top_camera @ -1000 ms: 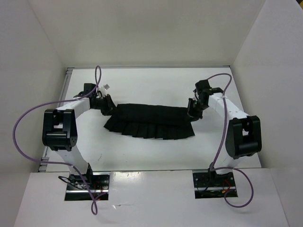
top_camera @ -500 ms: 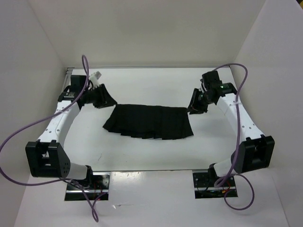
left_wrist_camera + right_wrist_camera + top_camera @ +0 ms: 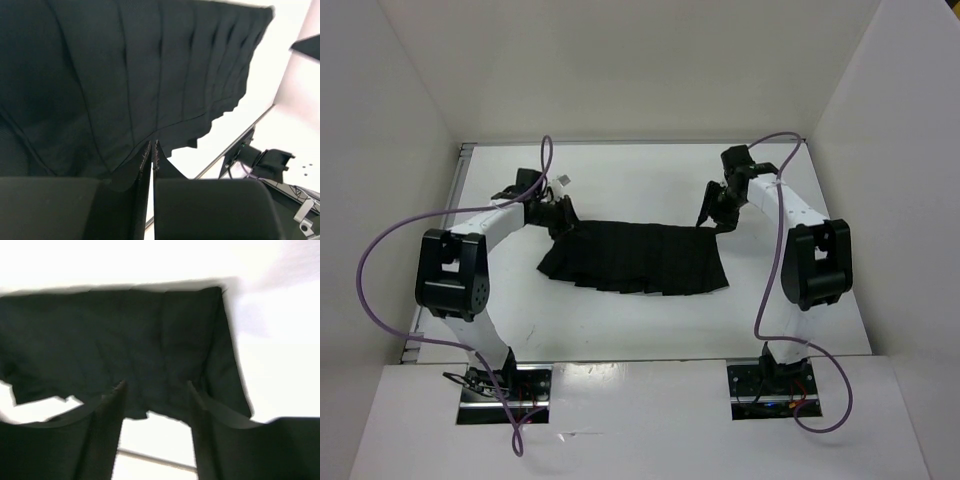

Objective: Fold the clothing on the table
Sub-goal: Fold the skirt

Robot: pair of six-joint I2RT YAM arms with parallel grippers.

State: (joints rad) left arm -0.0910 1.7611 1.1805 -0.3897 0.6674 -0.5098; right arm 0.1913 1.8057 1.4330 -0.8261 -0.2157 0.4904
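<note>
Top external: flat black pleated skirt (image 3: 638,258) on white table (image 3: 620,180)

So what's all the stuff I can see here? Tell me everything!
skirt: one, black and pleated, lying flat in the middle of the table
table: one, white, under the skirt
walls: three, white, standing at the left, back and right of the table
cables: two, purple, one looping off each arm
mounting plates: two, silvery, at the near edge under the arm bases
arms: two, white with black joints, one on each side of the skirt
left gripper: one, black, fingers shut, at the skirt's far left corner
right gripper: one, black, fingers open, at the skirt's far right corner
</note>
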